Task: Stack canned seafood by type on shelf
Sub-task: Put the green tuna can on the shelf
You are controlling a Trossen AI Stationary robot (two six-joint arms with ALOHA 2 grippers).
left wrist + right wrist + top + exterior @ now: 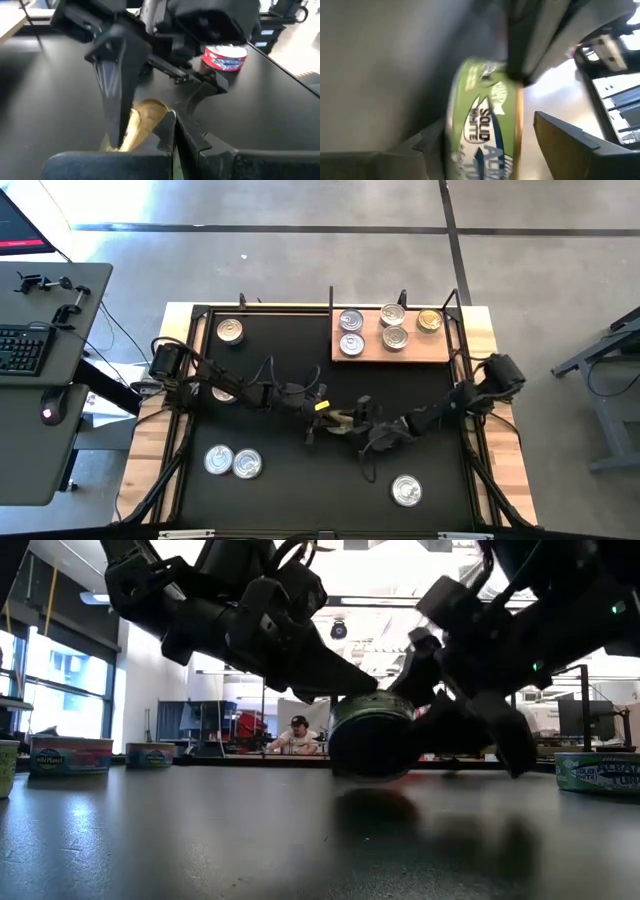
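Note:
A gold-topped can [342, 420] with a green label hangs just above the middle of the table [372, 735], turned on its edge. My left gripper [325, 412] reaches it from the table's left and is shut on it. My right gripper [362, 425] comes from the right and is open. Its fingers stand on either side of the can [485, 125], with a clear gap at the lid side. Whether the other finger touches the can's base, I cannot tell. The wooden shelf [435, 352] at the far right carries several cans, one of them gold-topped [428, 321]. My left gripper holds the can at its rim [512, 72], coming slantwise down from the table's left. The gripper itself and the right arm hide most of the contact, so the kind of hold does not show. The can is lifted clear of the table and tilted, its gold lid [145, 117] turned sideways.
Loose cans stand on the black table: one far left [230, 331], one under the left arm [225, 392], two near left [232, 462], one near right [406, 490]. A red-labelled can [226, 56] shows beyond the grippers. A person sits in the room behind [298, 737].

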